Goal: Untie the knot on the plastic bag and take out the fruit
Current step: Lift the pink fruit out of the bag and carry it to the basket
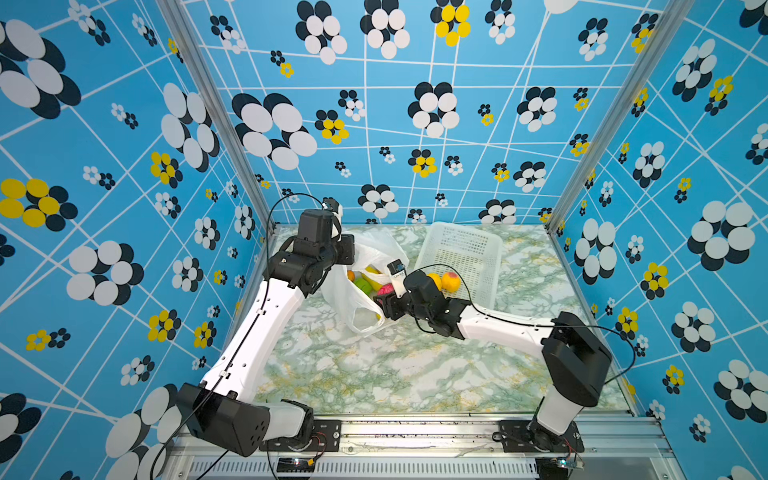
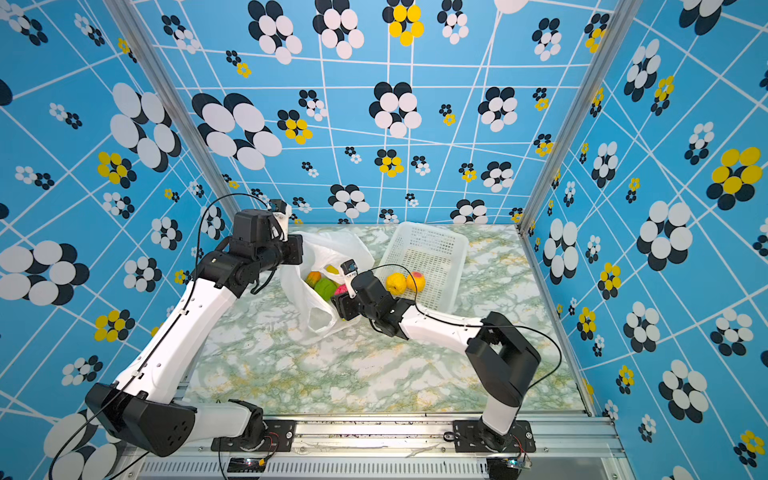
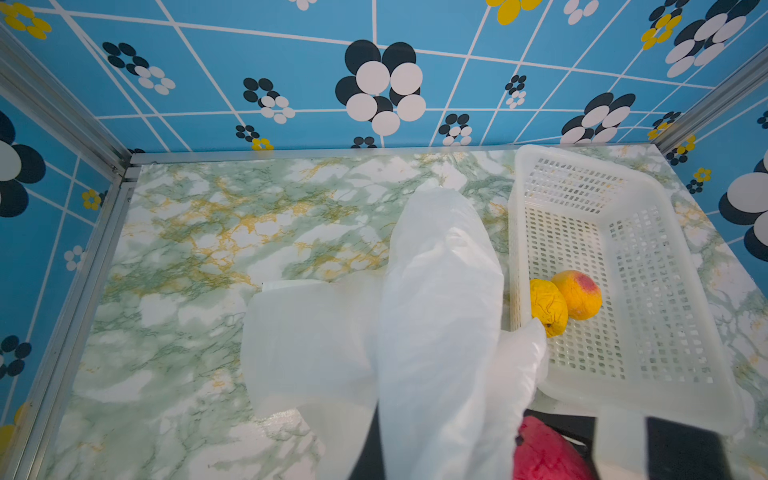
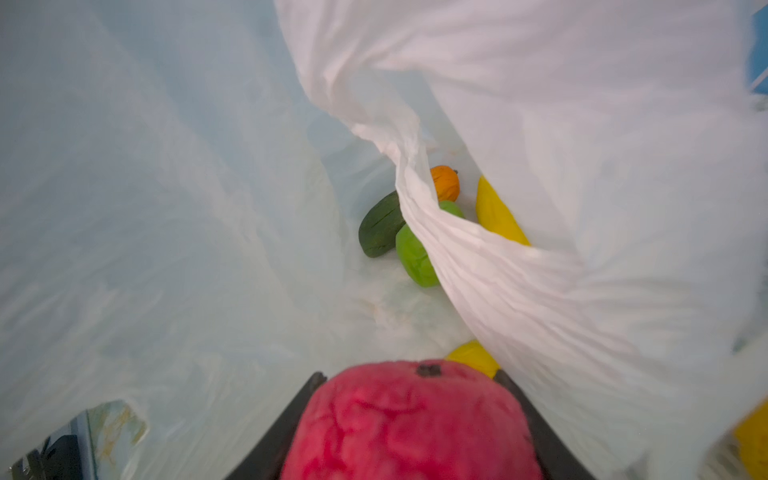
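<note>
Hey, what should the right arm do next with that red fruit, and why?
Probably draw it back out through the mouth: the right pincer grips the pink-red fruit inside the open bag, and the basket beside it already holds two fruits.

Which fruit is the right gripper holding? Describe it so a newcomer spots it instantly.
On the marble table, left of the white basket in both top views, lies the open plastic bag. At its mouth the right gripper is shut on the pink-red fruit: bumpy-skinned, unlike the green fruit and yellow fruit deeper inside.
</note>
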`<state>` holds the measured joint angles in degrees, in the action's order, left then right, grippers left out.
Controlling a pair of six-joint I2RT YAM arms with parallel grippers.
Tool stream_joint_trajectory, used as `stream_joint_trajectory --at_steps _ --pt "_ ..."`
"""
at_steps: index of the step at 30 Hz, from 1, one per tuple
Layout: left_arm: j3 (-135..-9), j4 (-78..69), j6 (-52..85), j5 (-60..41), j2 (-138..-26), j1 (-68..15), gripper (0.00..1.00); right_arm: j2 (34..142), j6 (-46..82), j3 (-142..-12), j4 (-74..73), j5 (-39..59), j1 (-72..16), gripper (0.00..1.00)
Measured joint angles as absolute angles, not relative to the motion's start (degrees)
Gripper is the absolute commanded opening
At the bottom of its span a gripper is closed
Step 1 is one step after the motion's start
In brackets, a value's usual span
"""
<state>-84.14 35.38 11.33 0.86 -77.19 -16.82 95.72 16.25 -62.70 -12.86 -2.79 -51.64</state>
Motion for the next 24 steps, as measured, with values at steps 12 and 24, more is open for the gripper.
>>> stream_joint_trajectory --at_steps 12,24 --pt "-84.2 35.4 11.3 0.9 -77.2 -16.8 0.00 79.2 12.5 -46.9 -23.3 -15.1 -43.2 0.48" --pt "-84.2 35.5 11.3 1.5 -76.8 -16.8 0.00 95.9 7.3 -54.0 -19.3 -21.1 -28.2 0.42"
